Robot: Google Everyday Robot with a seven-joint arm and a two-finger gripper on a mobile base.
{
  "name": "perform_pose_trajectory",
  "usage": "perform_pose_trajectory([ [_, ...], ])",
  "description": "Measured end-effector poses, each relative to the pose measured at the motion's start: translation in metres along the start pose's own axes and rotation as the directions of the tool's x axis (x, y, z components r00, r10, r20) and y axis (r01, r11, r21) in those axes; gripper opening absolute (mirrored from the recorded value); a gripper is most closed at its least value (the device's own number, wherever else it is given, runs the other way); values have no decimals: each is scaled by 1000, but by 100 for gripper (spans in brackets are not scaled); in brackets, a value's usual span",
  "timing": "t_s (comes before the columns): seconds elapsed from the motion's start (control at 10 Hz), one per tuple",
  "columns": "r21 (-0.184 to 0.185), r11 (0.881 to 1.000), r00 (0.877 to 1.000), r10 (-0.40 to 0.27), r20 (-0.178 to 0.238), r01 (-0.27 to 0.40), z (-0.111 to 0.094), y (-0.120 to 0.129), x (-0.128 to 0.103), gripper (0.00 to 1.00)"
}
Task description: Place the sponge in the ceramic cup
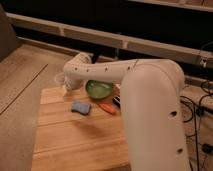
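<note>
Robot arm (pixel 107 72) reaching across a wooden table (pixel 75 145), with the sponge (pixel 80 107) lying outside the ceramic cup (pixel 60 78).
The light-blue sponge lies flat on the boards, near the green bowl (pixel 98 89) and an orange piece (pixel 106 108). The gripper (pixel 67 88) hangs at the table's far left edge, close by the pale cup. Whether it is released or clenched cannot be told. The sponge is not in the cup, so picking it up and dropping it in remain.

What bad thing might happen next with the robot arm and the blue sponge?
The tool hangs well above a far corner of the table, right by what looks like the ceramic cup, so it might knock it. The sponge lies close to the orange piece, which might get nudged in a grab.
</note>
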Motion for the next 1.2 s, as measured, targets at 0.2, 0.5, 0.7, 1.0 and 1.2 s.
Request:
perform_pose_trajectory([
  [0.2,65,996,998,-58,-30,60,14,-4,-3,65],
  [0.5,63,995,993,-71,-90,77,52,2,7,65],
  [0.7,38,997,989,-56,-134,61,74,4,21,65],
  [1.0,35,999,981,-27,-190,34,90,-6,41,65],
  [1.2,56,998,973,6,-233,7,92,-22,60,65],
])
